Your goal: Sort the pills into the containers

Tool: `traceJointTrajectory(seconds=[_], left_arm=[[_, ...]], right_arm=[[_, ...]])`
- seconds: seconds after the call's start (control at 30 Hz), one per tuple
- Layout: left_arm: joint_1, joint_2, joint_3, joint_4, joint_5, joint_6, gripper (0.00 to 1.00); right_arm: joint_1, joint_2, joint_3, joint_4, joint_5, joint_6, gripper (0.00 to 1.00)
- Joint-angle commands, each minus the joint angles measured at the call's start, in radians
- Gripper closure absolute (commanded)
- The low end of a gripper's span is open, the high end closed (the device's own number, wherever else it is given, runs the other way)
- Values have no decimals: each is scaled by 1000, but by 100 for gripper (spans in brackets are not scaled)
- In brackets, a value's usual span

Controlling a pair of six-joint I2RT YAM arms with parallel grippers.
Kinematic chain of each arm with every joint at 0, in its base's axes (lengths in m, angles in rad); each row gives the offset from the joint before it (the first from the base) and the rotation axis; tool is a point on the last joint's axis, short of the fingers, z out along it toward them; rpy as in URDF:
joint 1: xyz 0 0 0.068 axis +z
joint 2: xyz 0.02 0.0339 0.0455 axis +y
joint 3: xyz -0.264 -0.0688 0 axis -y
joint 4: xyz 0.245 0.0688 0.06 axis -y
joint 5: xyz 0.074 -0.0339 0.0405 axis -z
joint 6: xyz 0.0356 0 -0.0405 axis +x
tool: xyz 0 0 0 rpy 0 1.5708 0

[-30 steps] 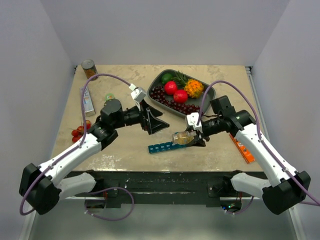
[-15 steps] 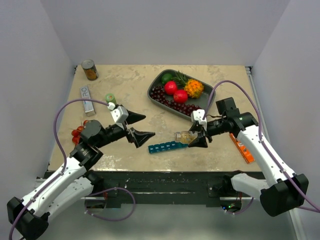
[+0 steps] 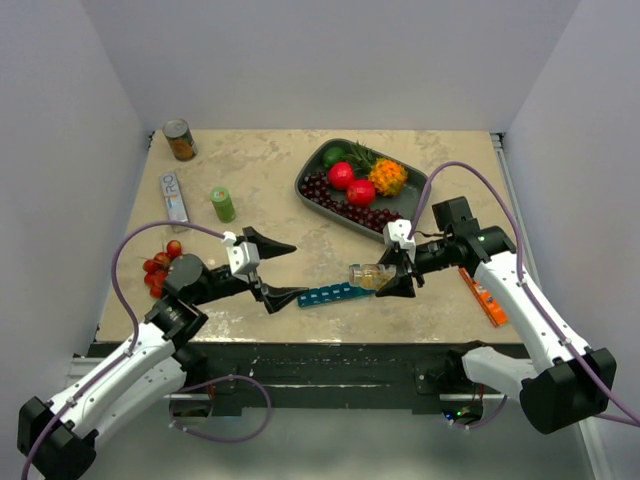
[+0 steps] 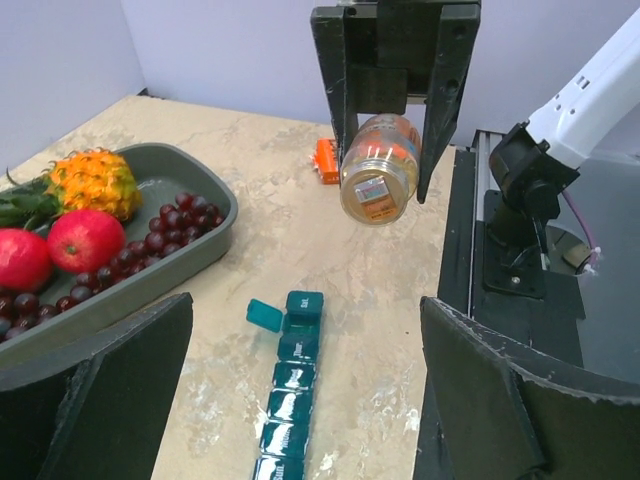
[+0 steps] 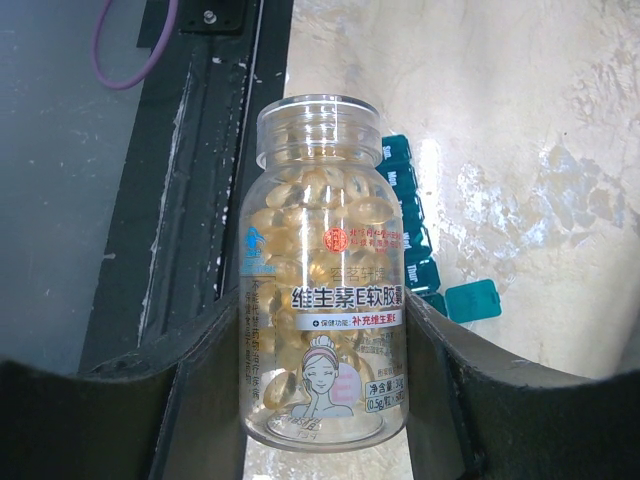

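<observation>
My right gripper (image 3: pixel 386 272) is shut on a small clear bottle (image 3: pixel 366 274) full of yellowish pills. It holds the bottle on its side above the table. The uncapped mouth points left, over the right end of the teal pill organiser (image 3: pixel 330 294). The right wrist view shows the bottle (image 5: pixel 322 290) between both fingers, with the organiser (image 5: pixel 408 215) behind it. One organiser lid (image 4: pixel 265 315) near that end stands open; the other lids I see are shut. My left gripper (image 3: pixel 290 270) is wide open and empty just left of the strip. Its wrist view looks along the organiser (image 4: pixel 287 400) at the bottle (image 4: pixel 378 170).
A grey tray (image 3: pixel 418 186) of fruit stands at the back right. An orange box (image 3: pixel 480 296) lies under the right arm. A green bottle (image 3: pixel 222 204), a white box (image 3: pixel 175 197), a can (image 3: pixel 180 139) and red tomatoes (image 3: pixel 160 262) are on the left.
My left arm has drawn back toward the near left, its open gripper now by the organiser's left end, uncovering the green bottle. The right gripper and bottle have barely moved.
</observation>
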Motion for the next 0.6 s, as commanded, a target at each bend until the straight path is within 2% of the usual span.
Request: traceJointTrajectory(seconds=[0.0, 0.57], left_arm=[[4, 21, -11, 136, 61, 33, 1], [-16, 107, -22, 231, 114, 13, 2]], right_arm=[[-4, -15, -3, 22, -52, 3, 100], [-4, -10, -11, 24, -57, 0, 100]])
